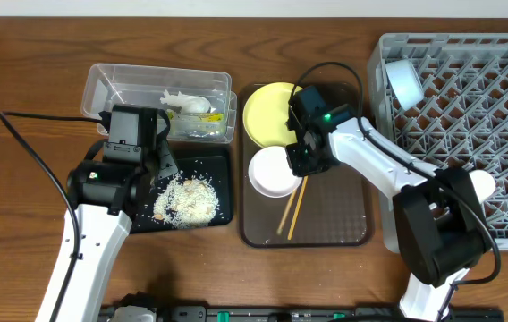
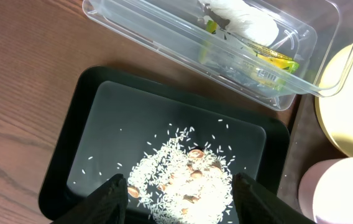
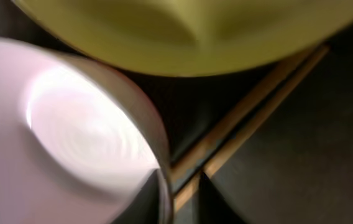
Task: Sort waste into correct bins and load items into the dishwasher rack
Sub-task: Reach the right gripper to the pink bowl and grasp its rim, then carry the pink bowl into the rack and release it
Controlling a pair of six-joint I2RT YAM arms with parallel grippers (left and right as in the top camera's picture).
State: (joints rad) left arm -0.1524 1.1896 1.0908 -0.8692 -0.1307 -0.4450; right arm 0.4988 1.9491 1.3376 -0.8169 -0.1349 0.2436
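Right gripper (image 3: 184, 193) low at white bowl's rim, jaws narrow, grip uncertain; left gripper (image 2: 181, 198) spread above rice (image 2: 176, 168); next, likely lifting bowl to rack (image 1: 504, 161).

No legible text, brand, number or sign on any surface in any view, only a label with a barcode on the yellow wrapper in the clear bin.

The overhead view is bright, even and sharp, with soft shadows on the table (image 1: 21, 72). The left wrist view shows a dull sheen on the black tray (image 2: 133, 124). The right wrist view is very blurred, and glare whitens the white bowl (image 3: 71, 137).
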